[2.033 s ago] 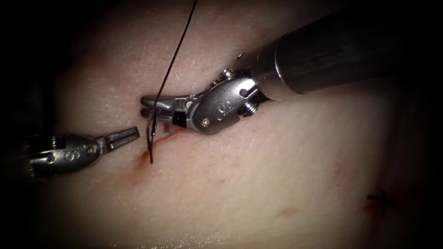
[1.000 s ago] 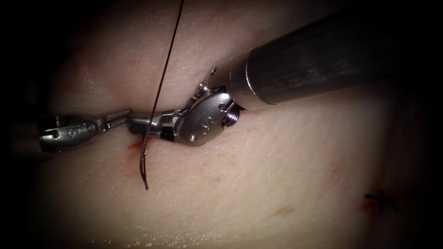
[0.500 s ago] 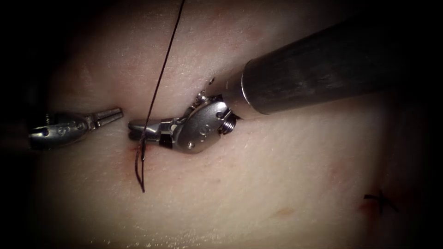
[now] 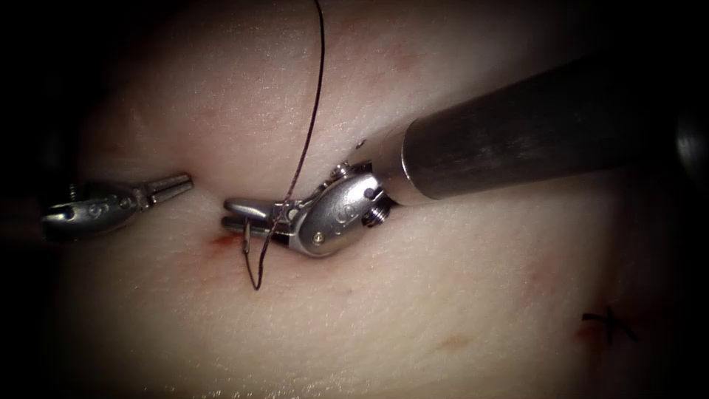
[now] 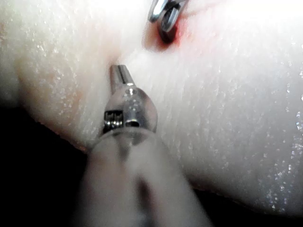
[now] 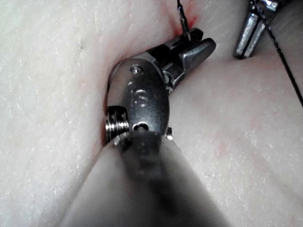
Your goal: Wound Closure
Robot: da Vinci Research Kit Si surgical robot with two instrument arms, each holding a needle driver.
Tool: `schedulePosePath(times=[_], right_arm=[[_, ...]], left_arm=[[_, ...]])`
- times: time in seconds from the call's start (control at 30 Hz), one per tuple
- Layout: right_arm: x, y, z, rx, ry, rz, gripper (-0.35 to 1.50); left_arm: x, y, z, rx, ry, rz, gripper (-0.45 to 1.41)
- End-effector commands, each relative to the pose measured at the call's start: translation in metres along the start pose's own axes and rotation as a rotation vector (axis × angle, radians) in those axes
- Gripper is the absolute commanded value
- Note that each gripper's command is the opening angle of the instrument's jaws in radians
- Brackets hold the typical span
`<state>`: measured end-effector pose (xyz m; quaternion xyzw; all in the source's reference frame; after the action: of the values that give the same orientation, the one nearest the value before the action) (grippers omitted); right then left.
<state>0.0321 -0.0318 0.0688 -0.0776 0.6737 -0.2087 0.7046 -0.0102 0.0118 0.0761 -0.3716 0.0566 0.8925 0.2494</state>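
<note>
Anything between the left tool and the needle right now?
Only bare tissue. The left tool, shut and holding nothing, sits left of the cut. The right tool grips the needle near its upper end, with thread looping down from its lower end, then up across the tool.

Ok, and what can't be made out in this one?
- Needle, held in the right tool: in the endoscope view it is too thin to tell whether its lower end enters the tissue or lies on it.
- Grip point along its curve: hidden by the jaws.
- Thread: its far end is cut off by the endoscope view's top edge.
- Left tool, holding nothing: its shaft is lost in shadow at the left edge.
</note>
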Motion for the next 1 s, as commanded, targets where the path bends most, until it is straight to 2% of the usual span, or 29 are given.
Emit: schedulePosePath(times=[0.03, 0.27, 0.37, 0.53, 0.63, 0.67, 0.8, 1.0], right_arm=[[0.0002, -0.0009, 0.0007, 0.004, 0.004, 0.010, -0.35], [0.0006, 0.0001, 0.0004, 0.018, -0.007, 0.034, -0.35], [0.0011, 0.0020, 0.0002, -0.021, -0.002, 0.052, -0.35], [0.0029, 0.0070, -0.0004, -0.115, -0.020, 0.031, -0.35], [0.0035, 0.0091, -0.0005, -0.136, -0.017, 0.056, -0.35], [0.0036, 0.0099, -0.0004, -0.140, -0.015, 0.065, -0.35], [0.0029, 0.0103, 0.0006, -0.145, -0.019, 0.124, -0.35], [0.0014, 0.0106, 0.0010, -0.149, -0.025, 0.263, -0.35]], left_arm=[[-0.0003, 0.0007, 0.0008, -0.003, 0.001, -0.001, -0.45], [-0.0003, 0.0008, 0.0008, -0.002, 0.001, -0.001, -0.45], [-0.0003, 0.0012, 0.0008, 0.003, -0.001, -0.002, -0.45], [0.0012, 0.0031, 0.0001, -0.005, 0.001, -0.017, -0.45], [0.0027, 0.0045, -0.0008, -0.018, 0.005, -0.013, -0.45], [0.0041, 0.0054, -0.0017, -0.031, 0.004, -0.005, -0.45], [0.0079, 0.0083, -0.0044, -0.032, 0.036, 0.024, -0.45], [0.0124, 0.0137, -0.0058, -0.054, 0.071, 0.057, -0.45]])
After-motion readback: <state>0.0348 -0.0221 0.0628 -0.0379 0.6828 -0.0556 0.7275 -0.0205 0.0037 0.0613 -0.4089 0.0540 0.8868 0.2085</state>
